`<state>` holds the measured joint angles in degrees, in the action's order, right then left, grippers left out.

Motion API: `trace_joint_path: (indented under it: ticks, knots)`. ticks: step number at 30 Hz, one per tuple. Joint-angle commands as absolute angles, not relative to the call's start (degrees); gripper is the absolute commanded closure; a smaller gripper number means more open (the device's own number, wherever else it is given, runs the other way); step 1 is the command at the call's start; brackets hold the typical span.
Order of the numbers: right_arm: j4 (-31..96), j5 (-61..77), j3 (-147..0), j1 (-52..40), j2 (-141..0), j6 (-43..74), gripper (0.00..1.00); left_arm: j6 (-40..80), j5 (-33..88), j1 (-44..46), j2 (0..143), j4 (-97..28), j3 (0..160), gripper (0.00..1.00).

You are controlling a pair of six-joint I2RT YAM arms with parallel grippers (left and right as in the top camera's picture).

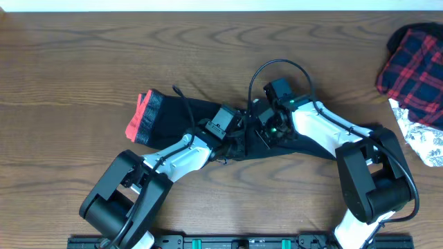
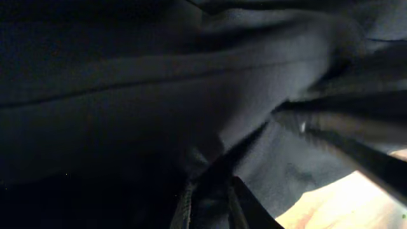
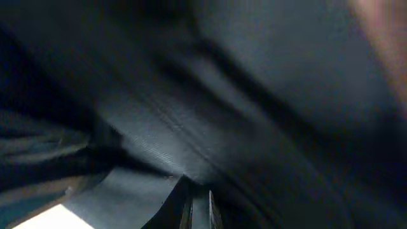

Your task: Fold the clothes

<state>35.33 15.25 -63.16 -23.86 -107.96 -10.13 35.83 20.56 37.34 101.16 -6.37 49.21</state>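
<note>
Both left fingers (image 2: 183,210) and right fingers (image 3: 184,213) pinch the trousers (image 1: 169,114) mid-length; long axis runs sideways across the worktop (image 1: 83,62), waistband (image 1: 142,117) on the left arm's side.

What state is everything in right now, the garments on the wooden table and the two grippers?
Long black soft-fabric trousers: bunched mid-table, not neatly folded, red-orange waistband showing at one end.
Left gripper: shut on the trousers' fabric.
Right gripper: shut on the trousers' fabric, close to the left one.
Red-and-black plaid garment: folded at the table's edge, untouched.
White floral-print cloth: lying flat, partly under the plaid garment.
</note>
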Motion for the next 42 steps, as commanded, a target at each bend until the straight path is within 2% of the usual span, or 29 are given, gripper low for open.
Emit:
trace_joint_path:
  ticks: [1,6,13,28,34,42]
  knots:
    - [33.21,3.27,-63.35,-23.9,-108.66,-1.02,0.89,35.9,18.81,37.47,102.56,-6.81,48.71,0.78]
    - [29.67,-6.13,-63.35,-23.64,-108.66,9.54,0.87,35.9,18.81,37.47,102.56,-6.83,48.71,0.78]
    - [27.64,-9.13,-63.35,-21.67,-108.66,17.23,0.84,35.9,18.81,37.47,102.56,-7.25,48.71,0.78]
    - [28.23,-9.21,-63.35,-12.08,-108.66,18.37,0.85,35.88,18.79,37.47,102.56,-7.49,48.71,0.78]
    - [27.22,-9.15,-63.35,-10.68,-108.66,16.01,0.78,35.88,18.79,37.47,102.56,-7.53,48.71,0.78]
    - [35.16,-7.31,-63.35,-7.99,-108.66,15.79,0.79,35.64,17.82,37.26,102.56,-7.66,48.71,0.78]
